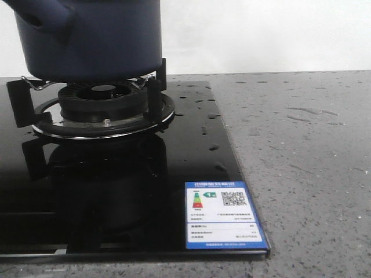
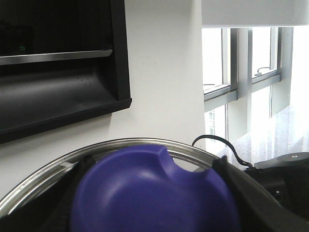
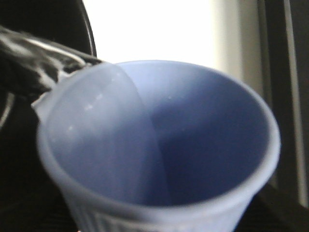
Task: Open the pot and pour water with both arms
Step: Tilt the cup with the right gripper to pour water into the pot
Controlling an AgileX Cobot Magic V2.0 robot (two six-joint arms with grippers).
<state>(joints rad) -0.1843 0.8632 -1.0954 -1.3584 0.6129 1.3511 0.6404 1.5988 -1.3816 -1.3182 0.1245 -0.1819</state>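
On the burner (image 1: 101, 107) sits the pot (image 1: 93, 37) upright, handle (image 1: 40, 14) pointing left; claw grips: cannot tell.

Speckled grey countertop (image 1: 301, 174), black glass hob (image 1: 116, 191)

A kitchen: gas burner (image 1: 103, 98) in glass hob (image 1: 191, 150), speckled countertop (image 1: 301, 162).

Daylight from the windows (image 2: 241, 72) overexposes both wrist views; the close cup (image 3: 159, 145) blurs, while the glossy cooktop (image 1: 116, 191) mirrors sharply.
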